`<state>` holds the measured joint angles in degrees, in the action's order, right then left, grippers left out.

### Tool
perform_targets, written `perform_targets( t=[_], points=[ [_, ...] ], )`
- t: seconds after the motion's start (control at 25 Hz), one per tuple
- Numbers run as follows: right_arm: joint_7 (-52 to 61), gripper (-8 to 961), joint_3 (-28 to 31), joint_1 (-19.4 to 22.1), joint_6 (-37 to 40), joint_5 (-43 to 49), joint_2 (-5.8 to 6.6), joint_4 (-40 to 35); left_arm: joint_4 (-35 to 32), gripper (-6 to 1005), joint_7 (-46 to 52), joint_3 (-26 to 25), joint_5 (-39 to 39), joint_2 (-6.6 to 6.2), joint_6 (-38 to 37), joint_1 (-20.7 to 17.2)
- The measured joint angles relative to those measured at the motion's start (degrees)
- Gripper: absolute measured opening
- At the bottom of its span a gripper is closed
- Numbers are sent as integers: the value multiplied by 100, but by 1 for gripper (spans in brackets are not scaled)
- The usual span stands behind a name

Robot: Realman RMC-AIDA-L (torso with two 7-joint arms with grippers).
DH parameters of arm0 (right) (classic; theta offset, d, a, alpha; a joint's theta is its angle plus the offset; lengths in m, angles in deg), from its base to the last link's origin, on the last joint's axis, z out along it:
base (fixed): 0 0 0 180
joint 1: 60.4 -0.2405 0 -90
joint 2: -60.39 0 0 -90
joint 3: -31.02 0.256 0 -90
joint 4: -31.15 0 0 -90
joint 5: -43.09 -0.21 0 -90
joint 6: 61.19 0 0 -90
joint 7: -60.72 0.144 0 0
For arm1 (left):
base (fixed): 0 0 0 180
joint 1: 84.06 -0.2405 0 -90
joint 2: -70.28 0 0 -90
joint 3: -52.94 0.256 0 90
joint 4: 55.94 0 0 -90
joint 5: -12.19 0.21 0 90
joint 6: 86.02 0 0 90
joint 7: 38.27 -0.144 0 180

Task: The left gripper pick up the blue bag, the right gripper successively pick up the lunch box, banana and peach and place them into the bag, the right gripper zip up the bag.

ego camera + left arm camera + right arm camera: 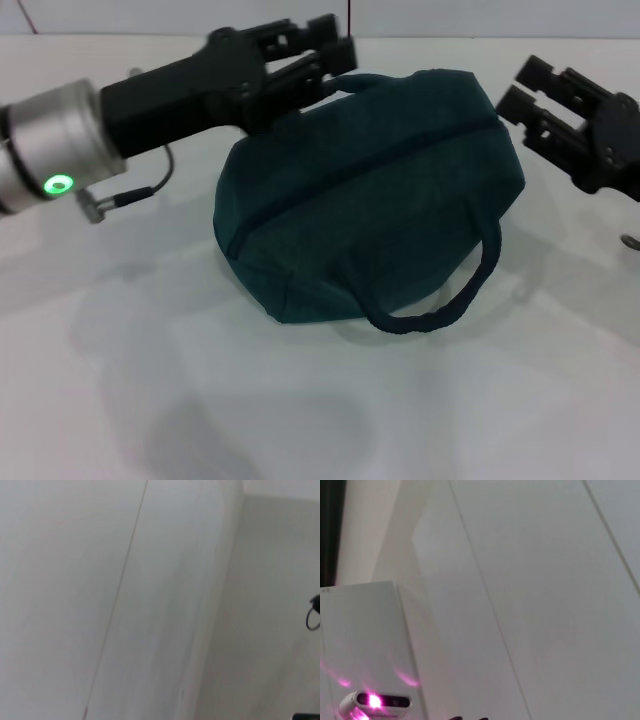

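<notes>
Blue bag [370,190] sits mid-desk [200,400], zipped. Left gripper [335,60] in the air above it; fingers' state can't be told. Right gripper [525,90], fingers apart, hovers beside the bag.

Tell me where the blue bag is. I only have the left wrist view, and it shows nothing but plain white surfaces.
Observer: In the head view the blue bag is in the middle, in front of the robot, and the left gripper is in the air above it.
Operator: Is the bag open?
Observer: No, the zipper looks closed along the top.
Operator: Where's the right gripper?
Observer: The right gripper is open, beside the bag's right end and not touching it. No view shows the lunch box, banana or peach.
</notes>
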<state>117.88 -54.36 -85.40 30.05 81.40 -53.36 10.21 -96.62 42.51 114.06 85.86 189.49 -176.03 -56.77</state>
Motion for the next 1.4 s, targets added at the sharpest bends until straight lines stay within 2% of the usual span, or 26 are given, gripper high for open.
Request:
perform_targets(
  t=[0.08,0.16,0.24,0.48,0.6,0.76,0.84,1.08,1.4],
  points=[
    [11,467,-1,-93,-1,105,-17,-34,6,290,-160,-24,-70,5,-108,-156],
    [12,554,-1,-169,23,213,-25,-48,16,347,-331,-71,-152,8,-241,-334],
    [13,553,-1,-242,22,291,-35,-66,26,403,-520,-99,-306,12,-519,-530],
    [14,550,-4,-303,72,663,-50,-207,262,610,-984,-100,-367,-35,-987,-751],
    [76,548,14,-263,182,1171,36,-543,698,732,-1663,-100,-340,-65,-1256,-835],
    [223,546,23,-285,235,1658,169,-729,1016,777,-2401,-63,-286,-39,-1501,-1006],
    [224,545,27,-314,186,1836,180,-722,1152,787,-2747,-59,-214,4,-1526,-1118],
    [198,551,34,-301,141,2224,139,-827,1611,780,-3415,-41,-114,24,-1554,-1230],
    [145,559,146,-223,181,2345,115,-937,1657,776,-3564,-38,-30,30,-1580,-1274]
  ],
)
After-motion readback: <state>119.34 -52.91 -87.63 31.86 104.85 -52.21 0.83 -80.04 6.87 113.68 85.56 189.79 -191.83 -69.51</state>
